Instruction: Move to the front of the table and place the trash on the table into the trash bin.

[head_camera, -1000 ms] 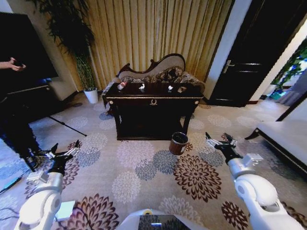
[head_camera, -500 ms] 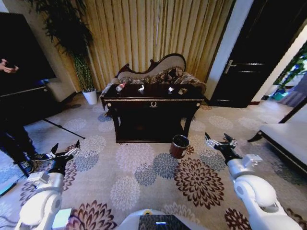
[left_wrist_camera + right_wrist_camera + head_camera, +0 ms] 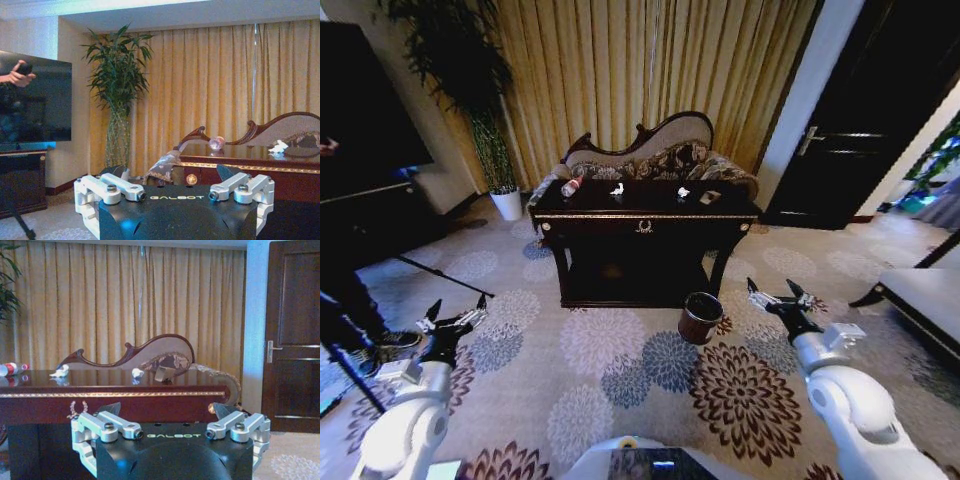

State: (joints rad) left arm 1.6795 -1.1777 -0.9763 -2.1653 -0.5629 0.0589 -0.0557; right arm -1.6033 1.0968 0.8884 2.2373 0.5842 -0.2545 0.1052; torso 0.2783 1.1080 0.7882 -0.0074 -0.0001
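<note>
In front of the gold curtains and a carved floral sofa [image 3: 650,160], the long near-black glossy console table [image 3: 645,222] with gold trim stands across the flowered carpet [image 3: 620,350]. On its top lie a small clear plastic bottle with a red label [image 3: 571,186] at the robot's left end, a crumpled white paper scrap [image 3: 617,189] nearer the middle, a second white scrap [image 3: 683,192] further right, and a small dark piece [image 3: 709,197] just beside that. The round reddish-brown trash bin [image 3: 700,317] sits on the carpet near the table's right front leg. The left gripper [image 3: 452,316] hangs a little above table height over the carpet, well apart from the table, fingers spread. The right gripper [image 3: 770,292] hovers just right of the bin, likewise released and empty.
</note>
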